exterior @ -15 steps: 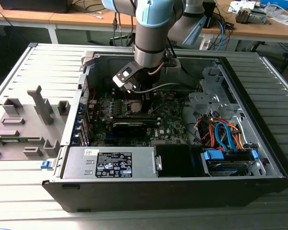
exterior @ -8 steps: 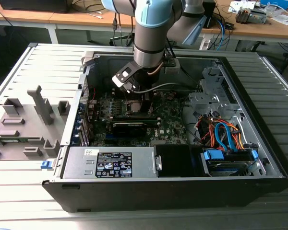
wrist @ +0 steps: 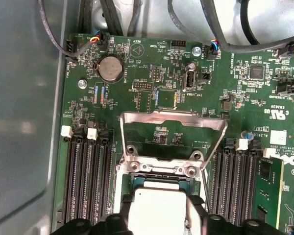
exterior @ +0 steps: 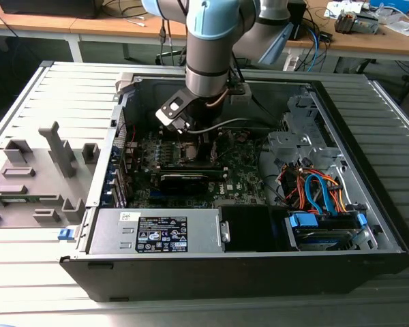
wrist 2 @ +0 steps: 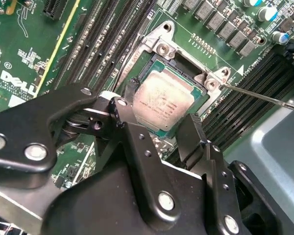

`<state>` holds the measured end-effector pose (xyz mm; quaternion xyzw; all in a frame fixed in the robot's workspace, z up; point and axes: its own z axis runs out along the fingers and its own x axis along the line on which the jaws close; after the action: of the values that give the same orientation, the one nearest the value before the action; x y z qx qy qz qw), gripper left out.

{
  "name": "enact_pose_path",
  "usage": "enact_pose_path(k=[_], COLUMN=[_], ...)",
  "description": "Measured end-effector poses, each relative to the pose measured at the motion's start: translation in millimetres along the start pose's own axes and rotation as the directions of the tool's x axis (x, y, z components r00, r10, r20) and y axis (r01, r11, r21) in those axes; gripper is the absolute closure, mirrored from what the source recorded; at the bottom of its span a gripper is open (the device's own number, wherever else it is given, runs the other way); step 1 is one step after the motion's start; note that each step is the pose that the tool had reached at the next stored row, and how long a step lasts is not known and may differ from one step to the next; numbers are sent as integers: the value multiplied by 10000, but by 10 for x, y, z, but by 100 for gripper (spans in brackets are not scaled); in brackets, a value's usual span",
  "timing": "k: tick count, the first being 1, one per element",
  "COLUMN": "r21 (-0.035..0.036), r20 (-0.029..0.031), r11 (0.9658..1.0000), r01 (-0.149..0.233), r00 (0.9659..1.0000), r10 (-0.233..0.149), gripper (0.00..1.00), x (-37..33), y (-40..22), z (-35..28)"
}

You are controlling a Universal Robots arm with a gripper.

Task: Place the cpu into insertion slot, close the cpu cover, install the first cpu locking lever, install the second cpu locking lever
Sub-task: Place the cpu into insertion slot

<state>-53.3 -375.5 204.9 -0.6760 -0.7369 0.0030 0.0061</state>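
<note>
1. The cpu point(wrist 2: 161, 100), pale metal top upward, sits square inside the black frame of the insertion slot point(wrist 2: 182, 63) on the motherboard point(exterior: 238, 177). It looks level with the frame, but I cannot tell if it is fully seated or resting just above the contacts.
2. The gripper point(wrist 2: 160, 110) is closed on the cpu. Its black fingers point(wrist 2: 191, 132) press two opposite edges of the chip, one at each side. This probably keeps the chip flat and aligned with the slot. Both wrist views show the chip between the fingertips.
3. The cpu cover point(wrist: 171, 120) is swung back on its hinge at the far edge of the slot. It stands open with the green board visible through its square opening. This leaves the slot free from above, and the cover is not yet closed.
4. A thin metal rod point(wrist 2: 264, 98), likely one of the locking levers, angles away from a corner of the slot, unlatched. The cover needs it in this position to stay open.
5. Rows of dark memory slots point(wrist: 85, 176) run along both sides of the insertion slot, close to the fingers. A coin battery point(wrist: 110, 68) sits beyond the open cover.
6. In the exterior view the arm point(exterior: 208, 61) reaches straight down into the open computer case point(exterior: 225, 276), which lies on its side. A grey power supply point(exterior: 157, 231) is at the near edge, with bundled cables and drive bays toward the exterior view's right.
</note>
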Motion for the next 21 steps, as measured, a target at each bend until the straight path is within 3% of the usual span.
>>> enact_pose_path(k=[1, 2, 8, 21], r21=[2, 3, 6, 3], r20=[19, 24, 28, 22], r11=[10000, 10000, 10000, 10000], r01=[7, 6, 6, 6], r00=[10000, 10000, 10000, 10000], r10=[-7, -6, -6, -6], gripper=[40, 40, 45, 45], x=[0, 0, -1, -2], y=[-3, -4, -4, -4], z=[42, 67, 69, 74])
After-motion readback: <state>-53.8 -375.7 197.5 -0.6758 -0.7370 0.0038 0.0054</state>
